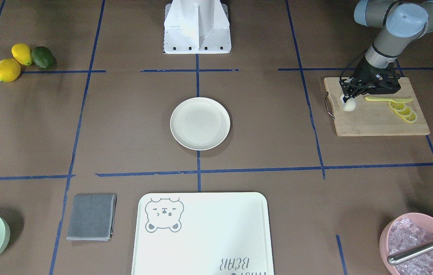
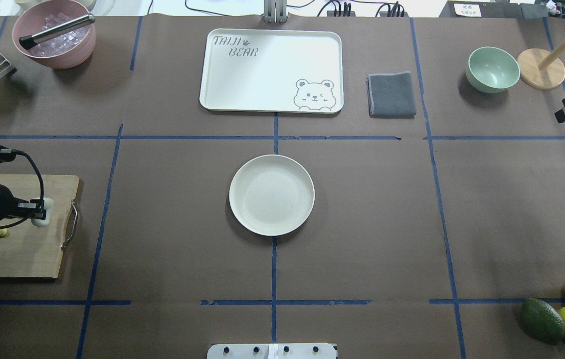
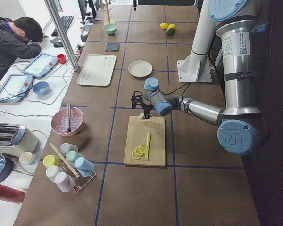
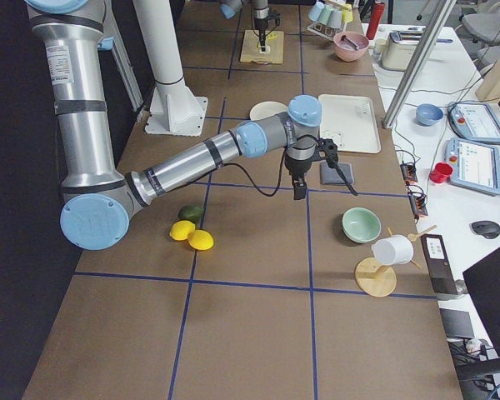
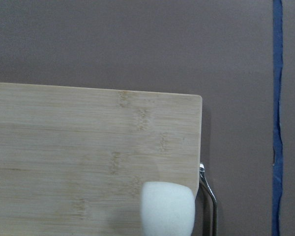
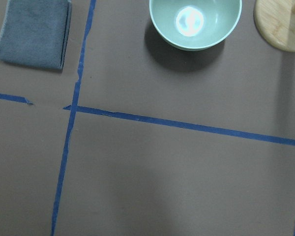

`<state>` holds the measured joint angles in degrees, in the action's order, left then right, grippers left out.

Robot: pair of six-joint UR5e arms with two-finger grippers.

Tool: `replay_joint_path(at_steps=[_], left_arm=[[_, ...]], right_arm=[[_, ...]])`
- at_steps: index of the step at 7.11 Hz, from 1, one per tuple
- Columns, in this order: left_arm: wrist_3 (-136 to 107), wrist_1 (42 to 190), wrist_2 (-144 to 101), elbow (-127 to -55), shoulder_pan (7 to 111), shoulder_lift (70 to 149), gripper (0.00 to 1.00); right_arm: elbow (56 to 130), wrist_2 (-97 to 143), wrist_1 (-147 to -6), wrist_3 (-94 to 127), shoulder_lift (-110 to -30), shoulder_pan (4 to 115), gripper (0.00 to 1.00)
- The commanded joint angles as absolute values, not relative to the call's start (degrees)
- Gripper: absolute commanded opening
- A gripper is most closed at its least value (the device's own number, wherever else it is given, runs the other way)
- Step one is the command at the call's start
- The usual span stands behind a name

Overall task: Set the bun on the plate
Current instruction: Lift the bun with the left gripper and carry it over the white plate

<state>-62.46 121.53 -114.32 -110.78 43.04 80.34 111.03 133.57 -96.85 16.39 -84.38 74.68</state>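
1. Plainly, the left hand [image 1: 348, 96] was down at the bun [image 1: 349, 106], well apart from the plate [image 1: 200, 123], which lay on the robot's right of it. Its dark fingers [image 1: 345, 93] stood on either side of the white roll. I could not tell whether they pressed it or only bracketed it.
2. The bun was at the plate-side end of a wooden cutting board [image 1: 373, 124], just beside the board's metal handle [image 1: 328, 107]. No view settled whether it rested on the wood or was raised off it.
3. Farther from the plate on the same board lay a yellow utensil [image 1: 388, 99] and a row of lemon slices [image 1: 402, 110], apart from the hand.
4. I judged the step in hand to be the pick-up, since the plate lay bare. The next move would call for a sure hold and a straight lift clear of the board and its handle. Then would come a carry across the open tabletop [image 1: 270, 114] to the plate's middle, a gentle lowering and a release.
5. On the far side of the plate the right hand [image 4: 299, 185] hung above the tabletop, near a green bowl [image 4: 361, 224] and a grey cloth [image 4: 335, 174]. Only a side view showed it properly, with its fingers open.
6. The left wrist view showed no fingers, and its lower edge cut off the bun. The overhead view cropped the left arm and part of the board.
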Motion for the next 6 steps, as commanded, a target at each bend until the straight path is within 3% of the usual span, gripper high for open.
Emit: replay_joint_path(at_steps=[1, 4, 6], left_arm=[[-62.4, 109.9, -116.2, -116.9, 44.7, 83.8, 0.19], [-63.4, 79.3, -115.7, -117.9, 42.7, 112.5, 0.19], [-74.2, 78.8, -114.4, -109.4, 36.6, 124.4, 0.19]], right_arm=[[110.9, 133.8, -96.9, 12.1, -86.7, 78.2, 1.0], [110.7, 134.4, -96.9, 0.5, -95.8, 85.0, 1.0], [110.6, 134.2, -96.8, -1.4, -99.7, 86.7, 1.0]])
